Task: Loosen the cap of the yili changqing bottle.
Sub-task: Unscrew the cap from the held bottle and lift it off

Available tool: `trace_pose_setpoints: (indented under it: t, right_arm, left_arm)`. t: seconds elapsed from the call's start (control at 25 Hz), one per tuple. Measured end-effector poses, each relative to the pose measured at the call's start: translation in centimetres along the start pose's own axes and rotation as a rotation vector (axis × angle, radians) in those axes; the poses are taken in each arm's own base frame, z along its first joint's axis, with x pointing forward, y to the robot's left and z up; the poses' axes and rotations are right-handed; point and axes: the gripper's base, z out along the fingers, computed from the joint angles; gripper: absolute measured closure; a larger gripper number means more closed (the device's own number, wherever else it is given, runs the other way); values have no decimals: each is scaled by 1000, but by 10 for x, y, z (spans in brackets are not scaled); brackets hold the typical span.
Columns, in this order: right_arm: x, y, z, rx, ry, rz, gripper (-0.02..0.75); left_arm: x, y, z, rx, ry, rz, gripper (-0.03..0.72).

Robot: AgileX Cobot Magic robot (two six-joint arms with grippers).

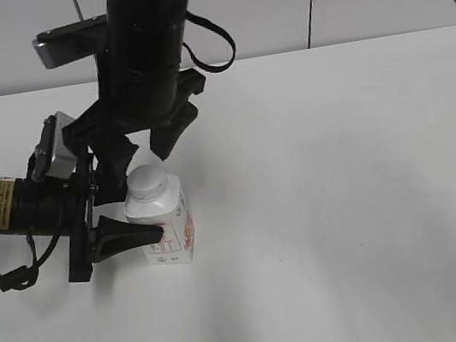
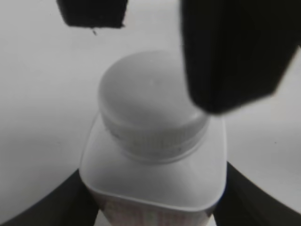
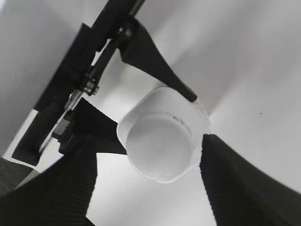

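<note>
The yili changqing bottle (image 1: pixel 168 232) stands upright on the white table, white with red-orange print. Its white ribbed cap (image 1: pixel 148 180) is on the neck. My left gripper (image 1: pixel 139 213) reaches in from the left and is shut on the bottle's body; in the left wrist view its fingers (image 2: pixel 150 207) press both sides below the shoulders (image 2: pixel 150 183). My right gripper (image 1: pixel 144 160) hangs from above, open. In the right wrist view (image 3: pixel 148 141) its fingers flank the cap (image 3: pixel 160 141) with a gap on each side.
The white table (image 1: pixel 346 204) spreads to the right and front of the bottle. A grey wall runs behind it. The right arm's dark body (image 1: pixel 143 45) fills the space above the bottle.
</note>
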Motion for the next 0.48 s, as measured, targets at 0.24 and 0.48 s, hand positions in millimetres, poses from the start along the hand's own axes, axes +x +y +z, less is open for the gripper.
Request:
trace_pose_setpoints:
  t: [0.24,0.48]
  right_arm:
    - [1,6,4,78,12,30,195]
    - [2,3,11,98,25,43,195]
  left_arm:
    - [0,0,0,0,0,0,265]
    - [0,0,0,0,0,0,266]
